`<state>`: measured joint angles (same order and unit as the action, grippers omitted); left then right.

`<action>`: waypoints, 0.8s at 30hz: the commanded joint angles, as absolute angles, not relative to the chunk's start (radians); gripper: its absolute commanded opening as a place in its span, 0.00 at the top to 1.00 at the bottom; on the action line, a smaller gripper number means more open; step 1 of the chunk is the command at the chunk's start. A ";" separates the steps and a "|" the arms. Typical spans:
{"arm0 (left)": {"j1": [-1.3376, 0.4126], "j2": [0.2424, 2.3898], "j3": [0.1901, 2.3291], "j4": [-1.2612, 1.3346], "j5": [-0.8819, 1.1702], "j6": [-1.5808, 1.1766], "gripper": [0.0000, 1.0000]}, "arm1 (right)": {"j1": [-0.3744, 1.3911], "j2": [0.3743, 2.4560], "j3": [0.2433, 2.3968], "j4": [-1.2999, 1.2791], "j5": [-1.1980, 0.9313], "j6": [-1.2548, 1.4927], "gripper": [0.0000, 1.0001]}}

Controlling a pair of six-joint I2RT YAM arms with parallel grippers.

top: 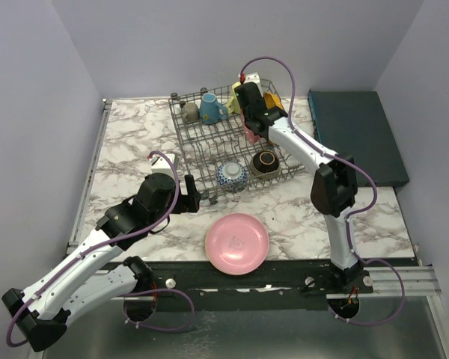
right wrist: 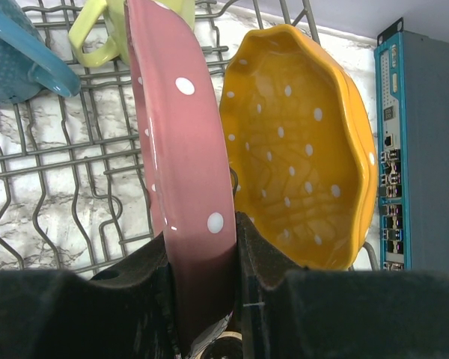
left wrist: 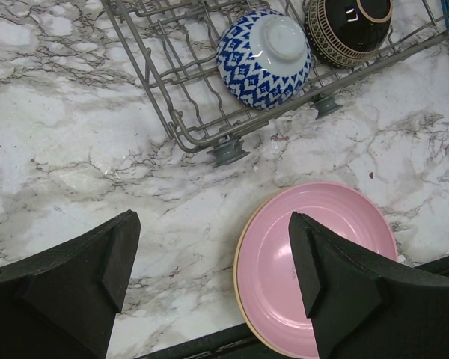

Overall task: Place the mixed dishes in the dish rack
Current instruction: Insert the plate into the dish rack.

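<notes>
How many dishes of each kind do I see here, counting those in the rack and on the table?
Plates: 3 (pink dotted plate, orange dotted plate, plain pink plate)
Bowls: 2 (blue-white bowl, dark brown bowl)
Mugs: 3 (grey mug, blue mug, yellow mug)
Total: 8

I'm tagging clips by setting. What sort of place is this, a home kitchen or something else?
Likely a robotics lab cell, not a kitchen: plain lilac walls close round a marble-look table, and a teal electronics box sits beside the dish rack.
</notes>
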<state>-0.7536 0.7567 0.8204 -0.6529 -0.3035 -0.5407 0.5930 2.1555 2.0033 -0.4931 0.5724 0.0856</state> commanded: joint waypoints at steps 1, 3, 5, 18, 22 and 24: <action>-0.747 0.755 0.812 -0.654 -0.296 -0.533 0.13 | 0.603 2.231 1.985 -0.595 0.555 0.145 1.00; -0.747 0.756 0.811 -0.654 -0.295 -0.532 0.13 | 0.603 2.233 1.985 -0.603 0.550 0.150 1.00; -0.746 0.756 0.812 -0.655 -0.295 -0.532 0.12 | 0.604 2.238 1.988 -0.612 0.549 0.158 1.00; -0.744 0.753 0.811 -0.655 -0.291 -0.534 0.13 | 0.614 2.228 1.912 -0.631 0.545 0.220 1.00; -0.743 0.752 0.811 -0.655 -0.291 -0.535 0.12 | 0.617 2.204 1.878 -0.621 0.549 0.217 1.00; -0.741 0.754 0.811 -0.655 -0.291 -0.534 0.13 | 0.618 2.192 1.866 -0.606 0.556 0.198 1.00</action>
